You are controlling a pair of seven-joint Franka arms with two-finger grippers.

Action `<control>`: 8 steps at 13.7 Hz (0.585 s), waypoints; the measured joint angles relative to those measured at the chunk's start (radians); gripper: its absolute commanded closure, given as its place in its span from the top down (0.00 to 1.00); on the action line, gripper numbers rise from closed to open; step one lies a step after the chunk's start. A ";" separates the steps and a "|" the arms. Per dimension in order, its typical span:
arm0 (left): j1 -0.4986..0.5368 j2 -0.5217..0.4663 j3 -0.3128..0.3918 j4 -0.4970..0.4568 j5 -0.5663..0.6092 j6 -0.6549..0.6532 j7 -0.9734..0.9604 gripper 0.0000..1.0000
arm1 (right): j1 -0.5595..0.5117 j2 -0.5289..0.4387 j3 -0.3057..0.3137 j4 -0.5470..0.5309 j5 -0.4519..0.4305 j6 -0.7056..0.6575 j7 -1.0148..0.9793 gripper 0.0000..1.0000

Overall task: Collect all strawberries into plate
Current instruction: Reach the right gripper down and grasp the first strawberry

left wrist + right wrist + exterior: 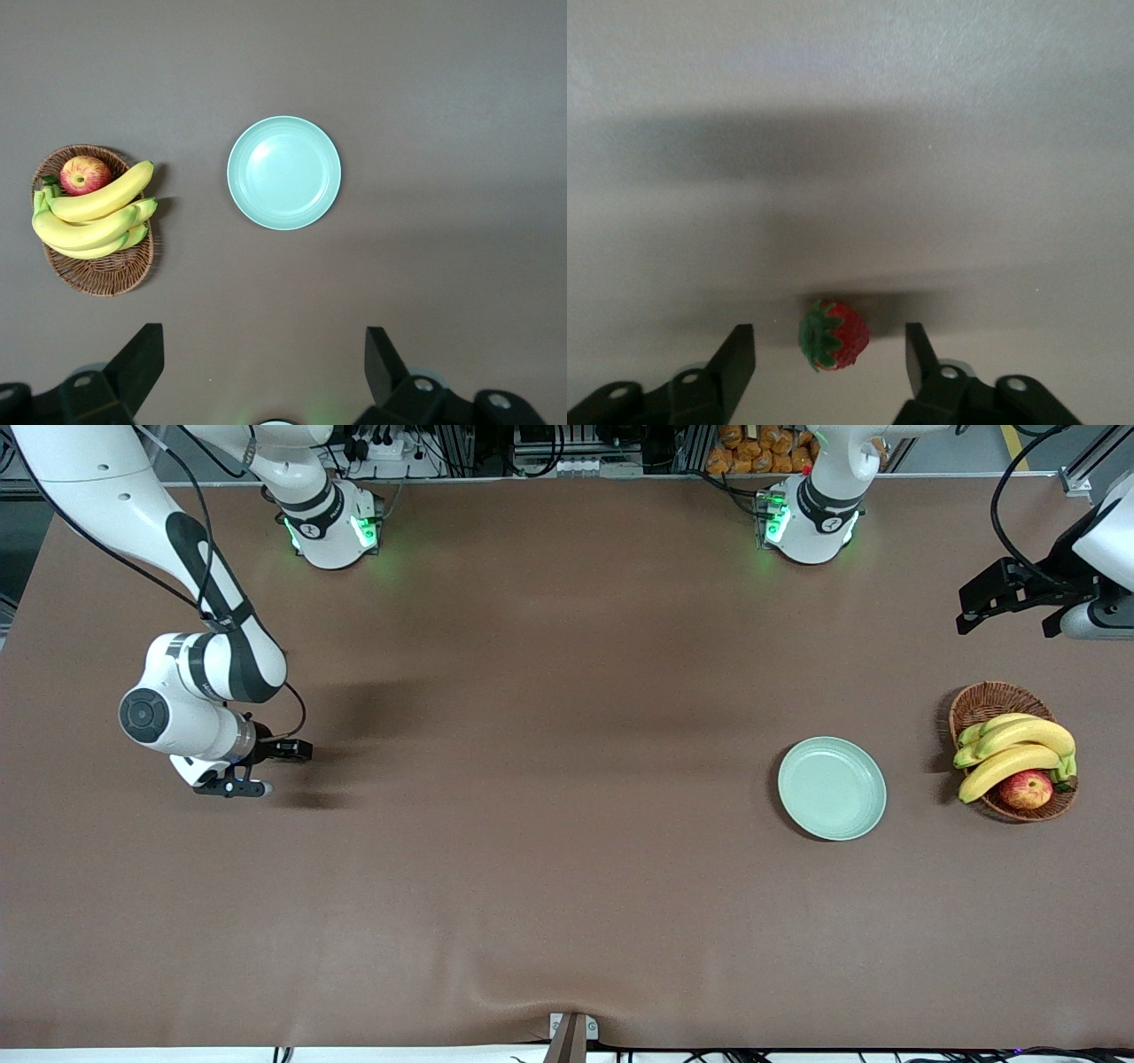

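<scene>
One strawberry, red with a green leafy top, lies on the brown table between the fingers of my right gripper. The jaws stand open, with a gap on each side of the berry. In the front view the right gripper is low over the table at the right arm's end and hides the strawberry. The pale mint-green plate sits empty toward the left arm's end. My left gripper hangs open, high over that end of the table. Its wrist view looks down on the plate past its open jaws.
A brown wicker basket with bananas and a red-yellow apple stands beside the plate, closer to the table's end. The brown cloth has a small ridge near the front edge.
</scene>
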 measured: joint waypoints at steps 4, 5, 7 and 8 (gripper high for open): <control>0.000 0.000 0.000 0.000 -0.001 0.000 0.000 1.00 | 0.000 0.001 0.001 -0.007 0.000 0.000 0.000 0.51; 0.000 0.000 0.000 0.000 -0.001 0.000 0.000 1.00 | 0.000 0.003 0.001 -0.009 0.000 0.000 0.000 0.50; 0.000 0.000 0.000 0.000 -0.001 0.000 0.000 1.00 | 0.000 0.008 0.002 -0.009 0.000 0.000 0.000 0.24; 0.000 0.001 0.000 0.000 -0.001 0.000 0.000 1.00 | 0.000 0.010 0.002 -0.009 0.000 0.000 -0.001 0.10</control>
